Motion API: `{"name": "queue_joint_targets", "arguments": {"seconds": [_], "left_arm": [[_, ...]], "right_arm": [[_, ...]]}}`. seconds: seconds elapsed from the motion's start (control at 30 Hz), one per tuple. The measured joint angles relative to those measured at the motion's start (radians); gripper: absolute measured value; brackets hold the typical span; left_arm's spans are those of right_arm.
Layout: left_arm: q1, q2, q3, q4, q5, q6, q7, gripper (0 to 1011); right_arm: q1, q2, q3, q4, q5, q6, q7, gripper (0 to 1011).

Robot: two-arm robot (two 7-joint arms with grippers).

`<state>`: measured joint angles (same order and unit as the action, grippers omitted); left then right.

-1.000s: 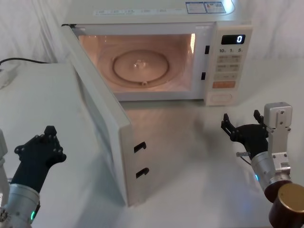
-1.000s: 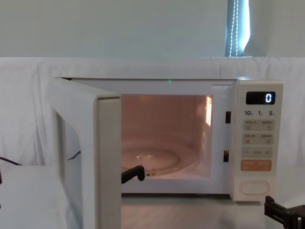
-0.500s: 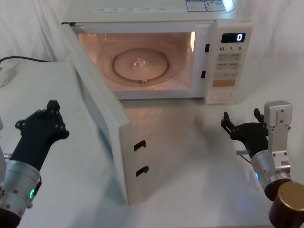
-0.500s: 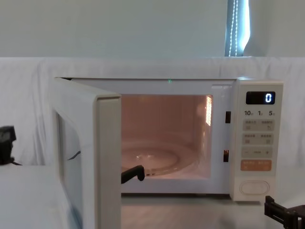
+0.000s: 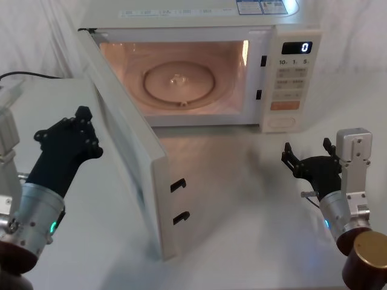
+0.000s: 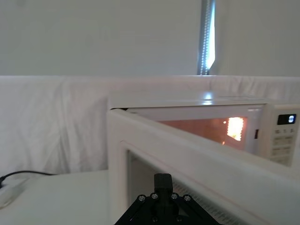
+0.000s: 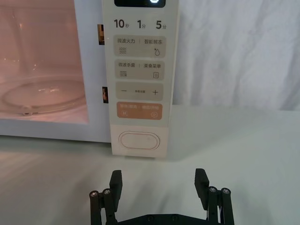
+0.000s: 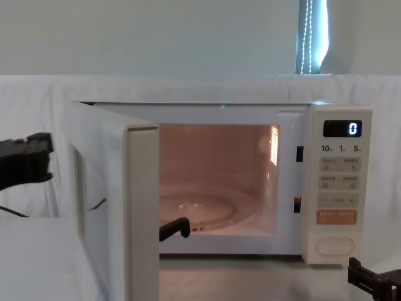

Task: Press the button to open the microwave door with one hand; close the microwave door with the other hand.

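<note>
The cream microwave (image 5: 199, 18) stands at the back of the table, lit inside, its display showing 0. The microwave door (image 5: 130, 163) is swung wide open toward me, its latch hooks facing right. My left gripper (image 5: 81, 127) hovers just left of the door's outer face, fingers shut, a small gap from it; the left wrist view looks along the door (image 6: 197, 164). My right gripper (image 5: 306, 152) is open above the table, in front of the control panel. It faces the wide cream button (image 7: 141, 140) from a distance with its fingers (image 7: 116, 180) apart.
A glass turntable (image 5: 178, 81) lies inside the cavity. A black cable (image 5: 24, 77) and a pale object (image 5: 9, 96) lie at the table's far left. White cloth hangs behind. Bare table (image 5: 242, 199) stretches between the door and my right arm.
My left gripper has risen and moved forward and rightward, closing on the door's outer face. The right gripper and the door have stayed put.
</note>
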<state>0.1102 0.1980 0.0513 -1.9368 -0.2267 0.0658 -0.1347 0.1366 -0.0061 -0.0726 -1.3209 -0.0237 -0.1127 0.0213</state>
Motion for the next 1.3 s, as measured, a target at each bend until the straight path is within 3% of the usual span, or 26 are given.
{"name": "queue_joint_targets", "arguments": {"seconds": [0.33, 0.7, 1.3], "left_arm": [[-0.052, -0.003, 0.040, 0.029, -0.002, 0.026, -0.019, 0], [-0.094, -0.016, 0.081, 0.062, 0.004, 0.018, -0.022, 0], [-0.219, -0.039, 0.159, 0.193, 0.064, -0.003, -0.032, 0]], "right_arm": [[0.000, 0.000, 0.000, 0.000, 0.000, 0.000, 0.000, 1002], [0.000, 0.000, 0.000, 0.000, 0.000, 0.000, 0.000, 1002], [0.000, 0.000, 0.000, 0.000, 0.000, 0.000, 0.000, 1002]]}}
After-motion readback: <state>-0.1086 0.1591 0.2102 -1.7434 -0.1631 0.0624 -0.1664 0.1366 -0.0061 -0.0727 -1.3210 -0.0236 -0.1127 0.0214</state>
